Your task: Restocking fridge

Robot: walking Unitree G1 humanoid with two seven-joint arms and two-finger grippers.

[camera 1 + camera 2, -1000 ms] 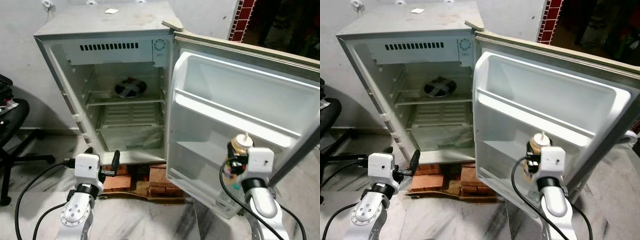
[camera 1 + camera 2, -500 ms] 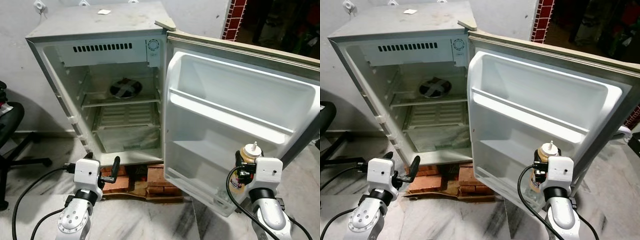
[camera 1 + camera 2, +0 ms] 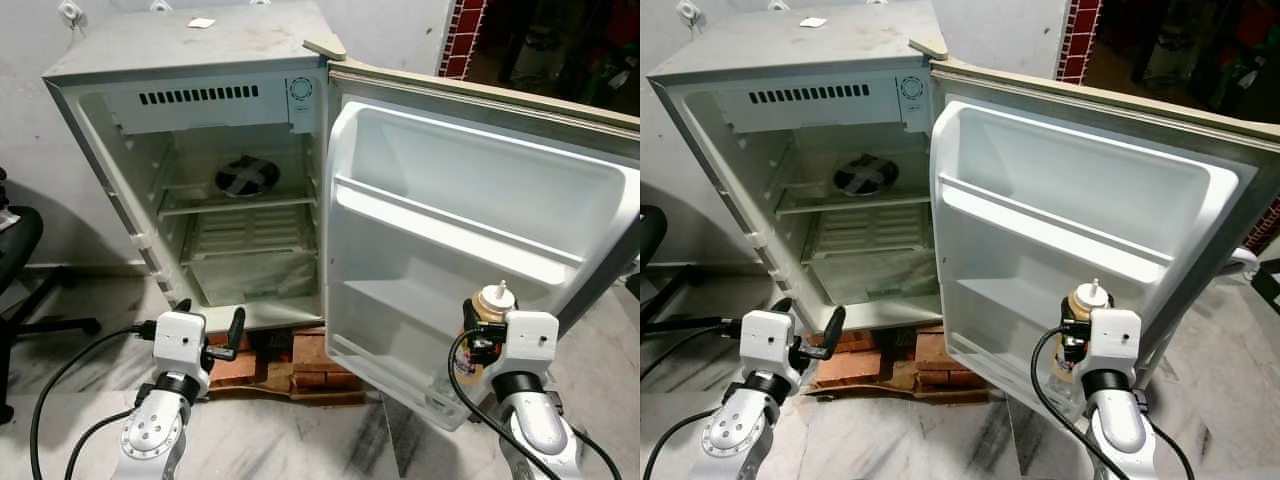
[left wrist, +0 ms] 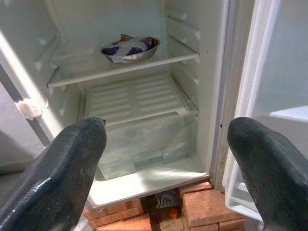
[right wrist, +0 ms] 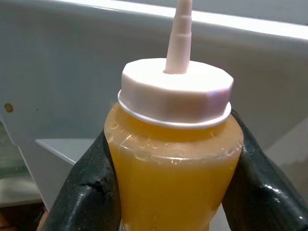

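Right gripper [image 5: 168,192] clamps a bottle [image 5: 171,159] upright, close before the open door [image 3: 470,250]

The door's lowest bin holds a clear bottle just behind the clamped one. The left gripper [image 4: 163,159] hangs spread and holding nothing, low before the fridge [image 3: 200,60] (a bowl [image 4: 130,48] on its upper shelf); bricks [image 3: 320,355] under the cabinet, a chair [image 3: 20,250] at far left
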